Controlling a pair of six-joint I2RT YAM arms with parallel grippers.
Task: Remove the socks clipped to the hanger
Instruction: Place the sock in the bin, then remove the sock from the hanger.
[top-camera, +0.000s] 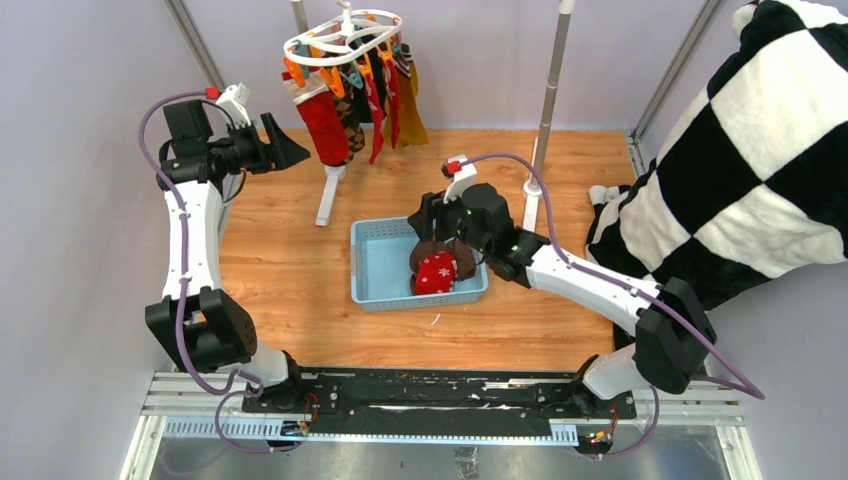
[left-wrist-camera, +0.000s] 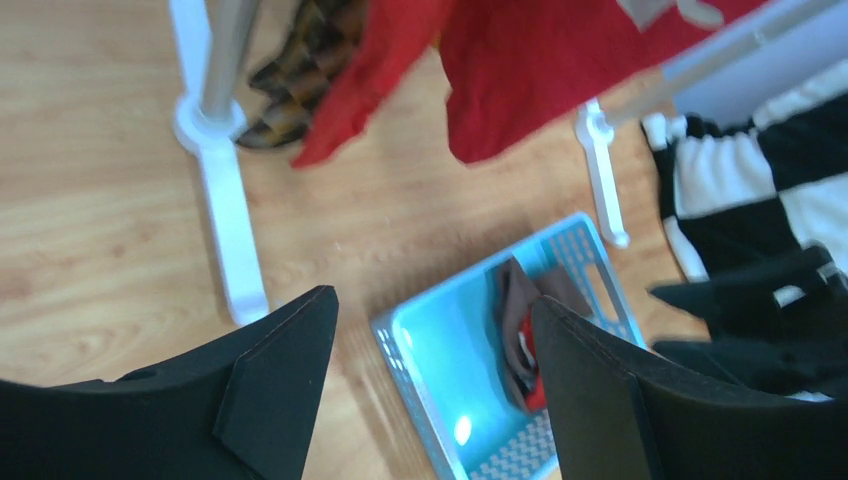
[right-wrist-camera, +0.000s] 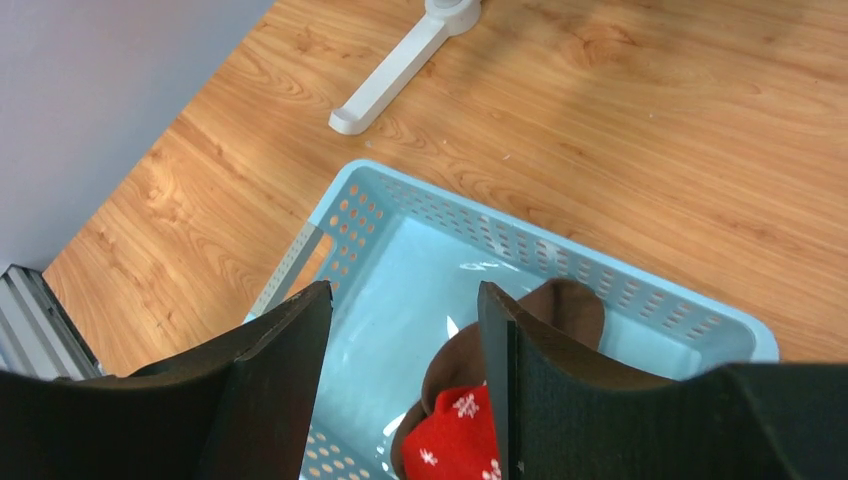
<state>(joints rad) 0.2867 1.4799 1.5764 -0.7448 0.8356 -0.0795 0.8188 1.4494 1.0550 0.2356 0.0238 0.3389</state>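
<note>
The white round clip hanger (top-camera: 345, 40) hangs at the back centre with orange and teal pegs. Several socks (top-camera: 352, 115) dangle from it: red, argyle, dark and mustard. In the left wrist view a red sock (left-wrist-camera: 560, 60) and an argyle sock (left-wrist-camera: 300, 80) hang above the floor. My left gripper (top-camera: 290, 145) is open and empty, just left of the red sock. My right gripper (top-camera: 440, 255) is open over the light blue basket (top-camera: 372, 262), above a red snowflake sock (right-wrist-camera: 455, 440) and a brown sock (right-wrist-camera: 565, 305) lying inside.
A grey metal rail stand has white feet (top-camera: 328, 195) and a pole (top-camera: 550, 95) behind the basket. A big black-and-white checkered blanket (top-camera: 740, 150) fills the right side. The wooden tabletop (top-camera: 290, 290) surrounds the basket.
</note>
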